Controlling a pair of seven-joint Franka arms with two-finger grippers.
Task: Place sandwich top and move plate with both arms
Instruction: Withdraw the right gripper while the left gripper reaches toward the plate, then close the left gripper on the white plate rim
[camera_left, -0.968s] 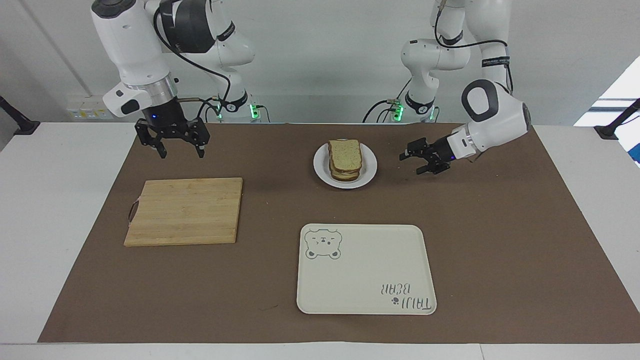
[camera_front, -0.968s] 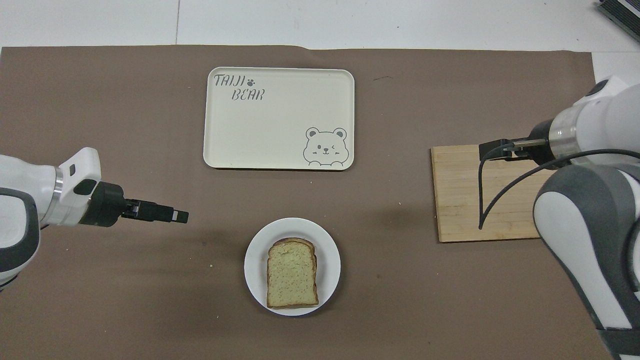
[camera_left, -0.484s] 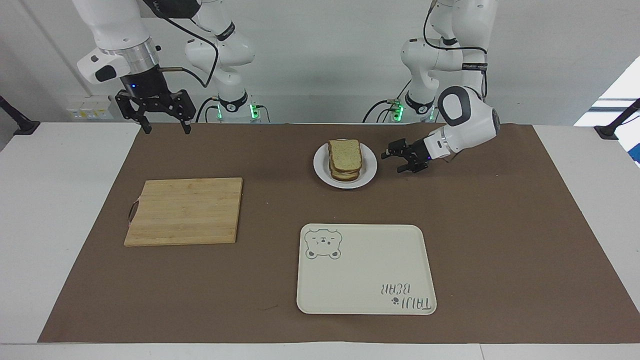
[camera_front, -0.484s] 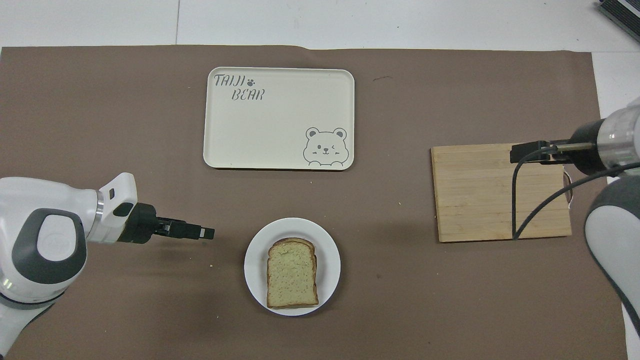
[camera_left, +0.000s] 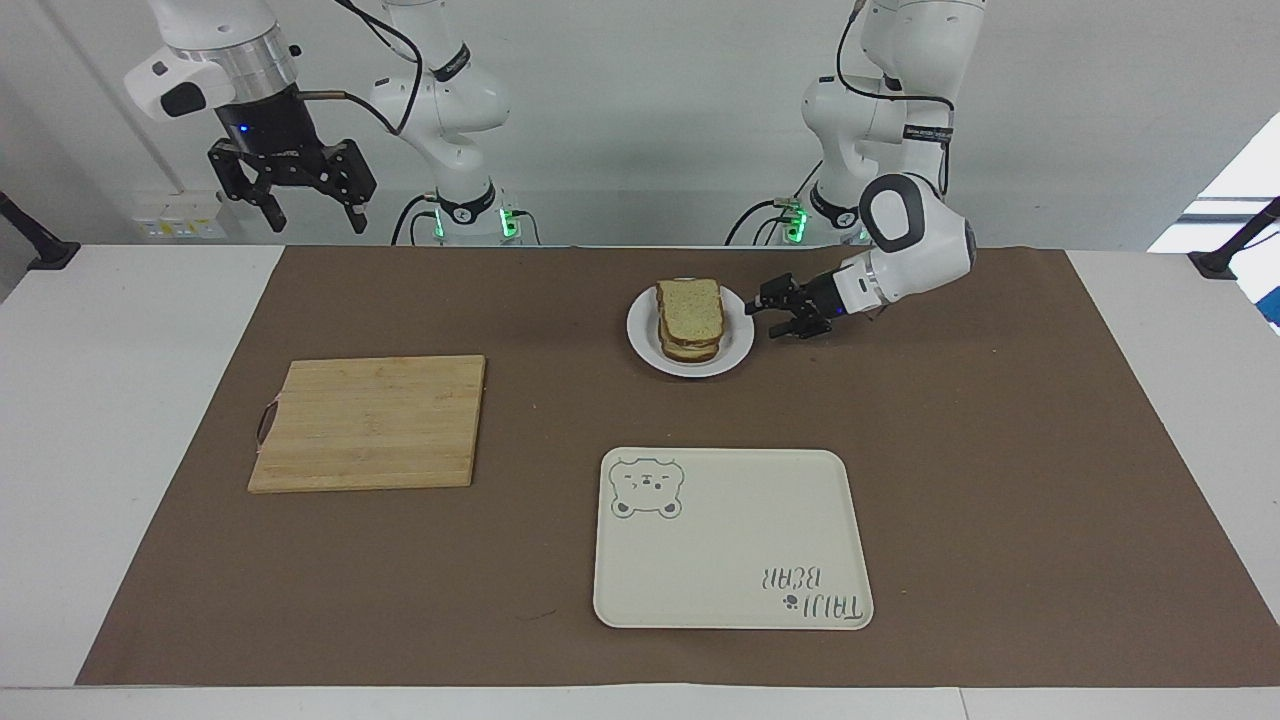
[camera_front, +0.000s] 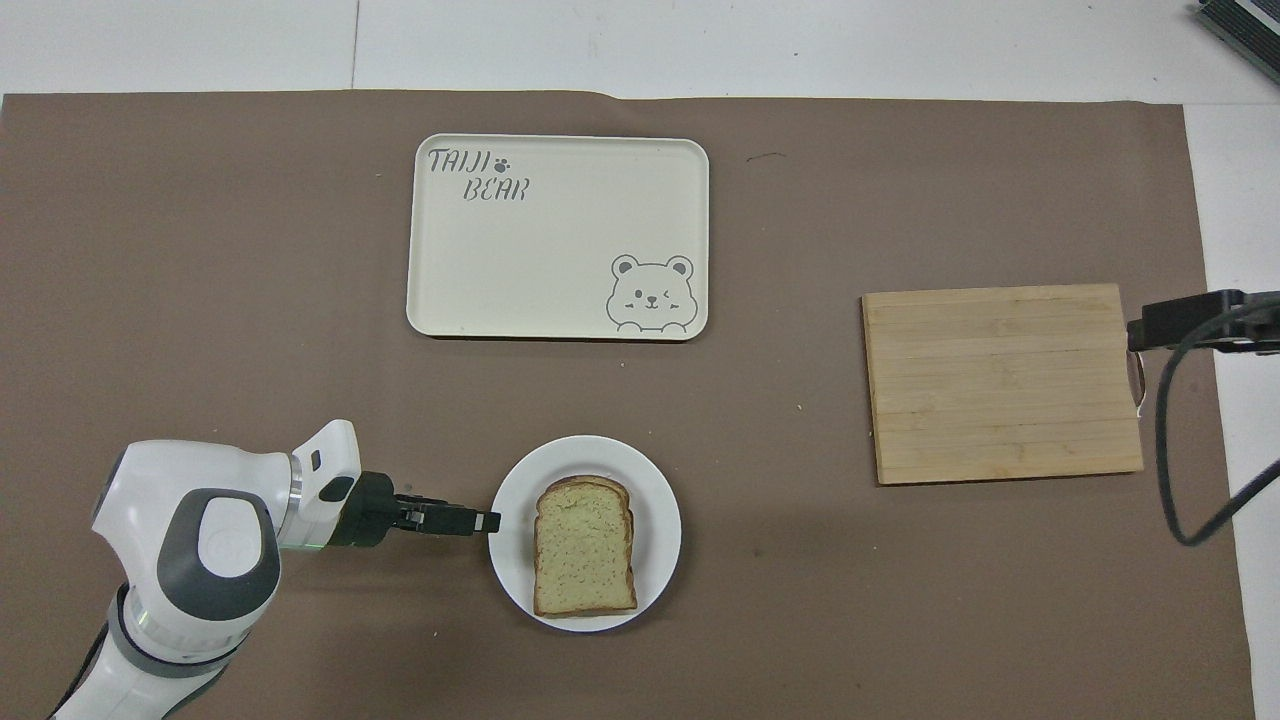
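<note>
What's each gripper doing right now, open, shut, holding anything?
Left gripper: at the plate rim; open but closing, not gripping yet.
Right gripper: open, empty, raised at the right arm's end of the table, still rising.

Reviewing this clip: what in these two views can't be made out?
- Sandwich filling: overhead view, covered by the sandwich top; facing view, too small.
- Whether the left gripper touches the plate rim: facing view, too small; overhead view, the gripper overlaps the rim.
- Right gripper: overhead view, cut off by the edge.
</note>
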